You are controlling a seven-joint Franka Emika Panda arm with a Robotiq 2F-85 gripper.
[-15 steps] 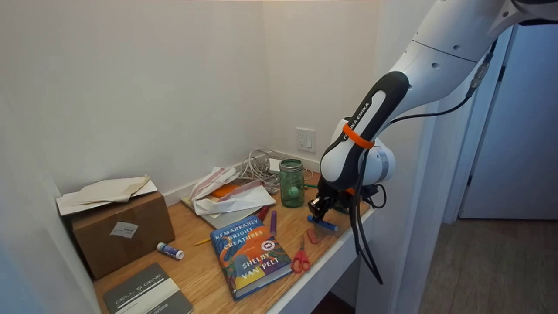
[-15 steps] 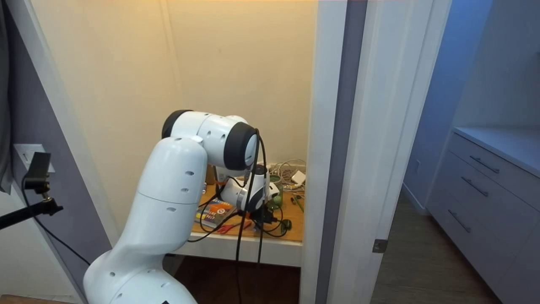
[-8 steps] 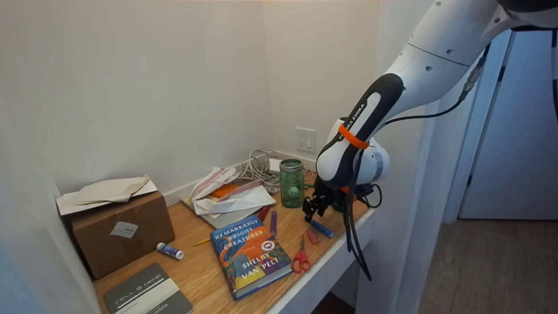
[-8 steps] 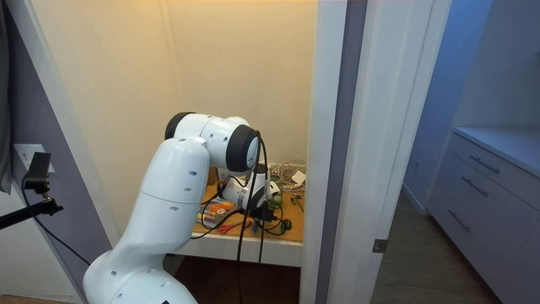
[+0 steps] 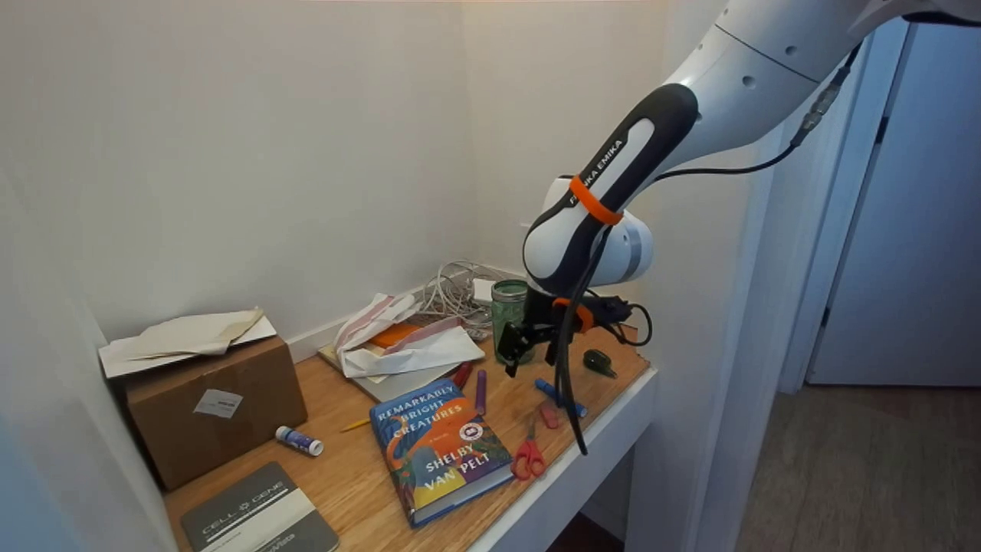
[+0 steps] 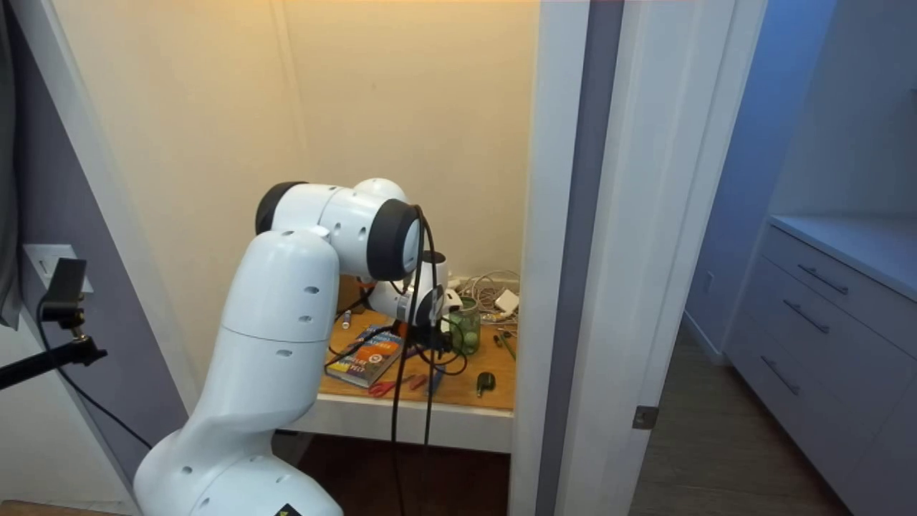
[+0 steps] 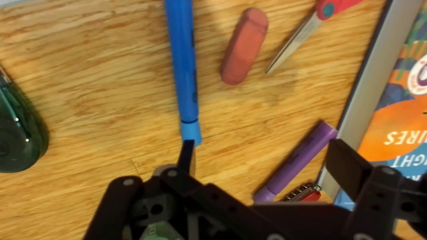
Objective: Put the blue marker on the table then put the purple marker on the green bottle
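The blue marker (image 7: pixel 185 66) lies flat on the wooden table (image 7: pixel 100 100), and in an exterior view a hanging cable crosses in front of the blue marker (image 5: pixel 546 388). My gripper (image 7: pixel 267 156) is spread wide above the tabletop with nothing held. Between its fingers, lower down, the purple marker (image 7: pixel 297 160) rests on the wood beside the book. In an exterior view the gripper (image 5: pixel 530 364) hovers right of the purple marker (image 5: pixel 480 392), in front of the green bottle (image 5: pixel 506 307). That bottle stands upright, partly covered by the arm.
A pink eraser (image 7: pixel 245 46), red scissors (image 5: pixel 529 460) and a dark green object (image 5: pixel 598 362) lie near the blue marker. The book (image 5: pixel 441 452) borders the purple marker, with a red pocket knife (image 7: pixel 312 196) close by. Tangled white cables (image 5: pixel 452 295) sit behind.
My gripper has opened and let go of the blue marker, which has settled on the table. The arm has since risen and shifted toward the purple marker.
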